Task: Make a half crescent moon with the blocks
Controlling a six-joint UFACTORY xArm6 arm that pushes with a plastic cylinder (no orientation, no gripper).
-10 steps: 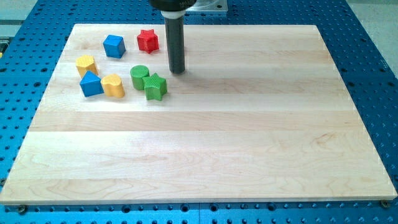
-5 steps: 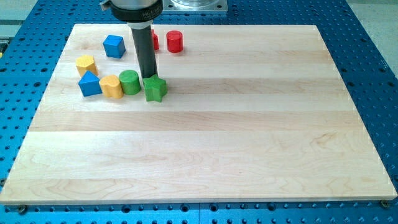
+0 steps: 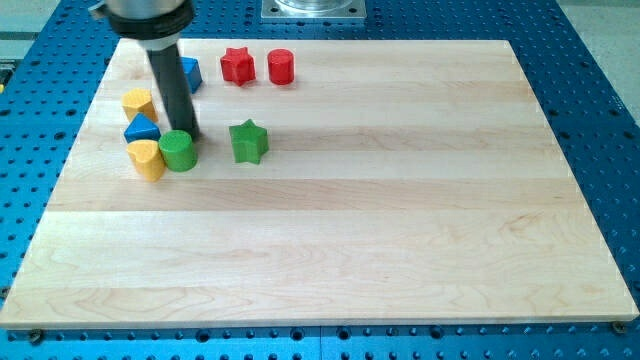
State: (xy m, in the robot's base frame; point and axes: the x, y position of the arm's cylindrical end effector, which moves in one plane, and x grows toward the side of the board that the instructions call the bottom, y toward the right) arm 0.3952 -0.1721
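My tip (image 3: pixel 186 136) stands at the upper left of the board, touching the top edge of the green cylinder (image 3: pixel 178 151). A yellow block (image 3: pixel 147 159) sits against that cylinder's left side. A blue triangular block (image 3: pixel 141 129) lies just above the yellow one, and another yellow block (image 3: pixel 138 103) lies above that. A blue cube (image 3: pixel 190 72) is partly hidden behind the rod. A green star (image 3: pixel 248 141) sits alone to the right of my tip. A red star (image 3: pixel 237 65) and a red cylinder (image 3: pixel 281 66) sit near the top edge.
The wooden board (image 3: pixel 400 220) lies on a blue perforated table (image 3: pixel 600 60). A metal mount (image 3: pixel 313 9) sits beyond the board's top edge.
My tip moved left and slightly down, pushing the green cylinder left. The cylinder shoved the lower yellow block left and down. The green star stayed where it was.
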